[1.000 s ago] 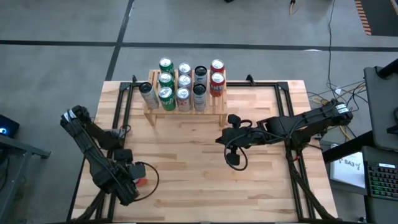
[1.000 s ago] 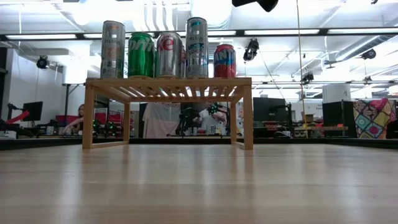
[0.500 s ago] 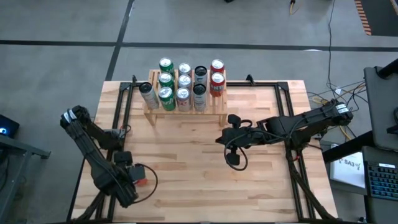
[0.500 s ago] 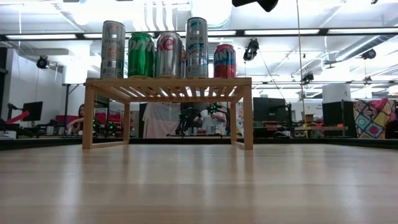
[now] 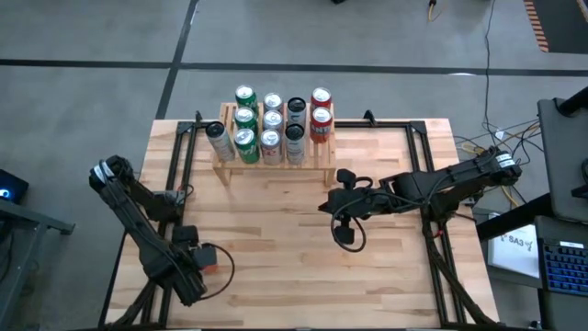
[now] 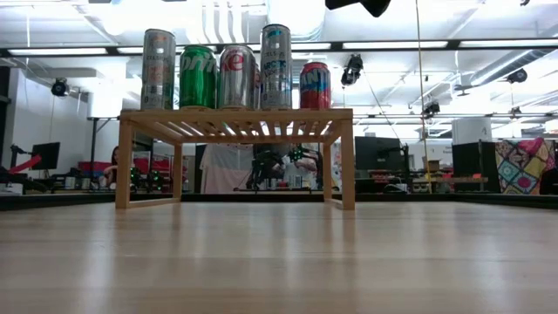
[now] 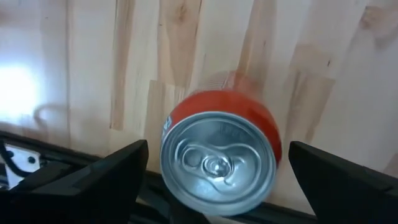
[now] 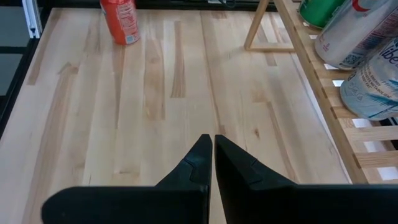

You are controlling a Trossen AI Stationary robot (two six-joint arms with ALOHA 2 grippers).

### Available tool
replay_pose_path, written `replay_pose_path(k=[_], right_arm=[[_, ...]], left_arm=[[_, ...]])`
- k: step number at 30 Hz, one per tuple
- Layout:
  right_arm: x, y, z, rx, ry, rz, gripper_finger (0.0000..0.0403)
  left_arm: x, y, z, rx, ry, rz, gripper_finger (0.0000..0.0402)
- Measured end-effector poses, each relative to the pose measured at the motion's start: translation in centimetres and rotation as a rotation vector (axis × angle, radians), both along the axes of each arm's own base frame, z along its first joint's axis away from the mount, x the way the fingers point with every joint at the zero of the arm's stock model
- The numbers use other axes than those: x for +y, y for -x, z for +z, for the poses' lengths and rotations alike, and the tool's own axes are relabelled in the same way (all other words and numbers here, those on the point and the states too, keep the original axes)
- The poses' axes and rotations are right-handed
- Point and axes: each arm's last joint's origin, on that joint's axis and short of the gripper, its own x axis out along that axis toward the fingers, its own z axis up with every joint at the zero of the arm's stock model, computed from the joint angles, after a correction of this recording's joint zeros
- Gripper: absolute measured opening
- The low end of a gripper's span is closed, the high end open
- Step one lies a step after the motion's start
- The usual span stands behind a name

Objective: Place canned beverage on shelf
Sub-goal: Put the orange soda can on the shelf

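High view: two dark arms work a plank worktop [image 5: 276, 230] on which a low light-wood shelf [image 5: 317, 158] stands at the far edge, loaded with upright cans [image 5: 271, 124] in silver, green, black and red. The left gripper [image 5: 204, 262] sits low at the near left corner of the worktop, directly above a red can [image 5: 209, 268] that stands upright on the planks, well apart from the shelf. From the left wrist view, the can's silver lid and pull tab face the camera, the red can [image 7: 219, 158] standing between the two dark fingers [image 7: 93, 180]; the jaws are spread wide to either side of it and do not touch it. The right gripper [image 5: 336, 176] hangs over the middle of the worktop, just in front of the shelf's right end, its jaws pressed together on nothing; in the right wrist view the gripper [image 8: 213, 152] shows its closed fingers [image 8: 193, 163] meeting tip to tip above bare planks, with the shelf [image 8: 320, 81] and its cans [image 8: 357, 28] on one side and the red can [image 8: 121, 20] standing far off across the worktop. Low view, level with the planks: the shelf [image 6: 235, 118] carries a row of five cans [image 6: 236, 77] along its slatted top, with an office room behind.
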Motion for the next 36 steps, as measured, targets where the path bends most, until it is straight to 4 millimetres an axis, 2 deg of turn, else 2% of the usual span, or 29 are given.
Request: replay_pose_path(k=[14, 18, 22, 25, 29, 36], right_arm=[[0.0, 0.0, -0.2, 0.005, 0.001, -0.001, 0.0009], [0.0, 0.0, -0.2, 0.003, 0.001, 0.0, 0.0009], [0.0, 0.0, -0.2, 0.001, 0.001, 0.0, 0.0009], [0.0, 0.0, -0.3, -0.002, -0.001, 0.0, 0.0009], [0.1, 0.2, -0.5, 0.026, -0.024, -0.02, 0.0009], [0.9, 0.5, -1.4, 0.08, -0.061, -0.04, 0.0009]], left_arm=[[0.4, 0.3, -2.9, -0.001, -0.001, 0.002, 0.0366], [0.3, 0.3, -2.9, -0.003, 0.002, 0.002, 0.0341], [0.3, 0.2, -2.9, -0.004, 0.004, 0.002, 0.0297], [0.3, 0.2, -2.7, -0.004, 0.005, -0.006, 0.0292], [-0.3, -0.3, -1.3, -0.04, 0.032, -0.007, 0.0292], [-0.6, -2.6, 3.7, -0.28, 0.014, -0.057, 0.0292]])
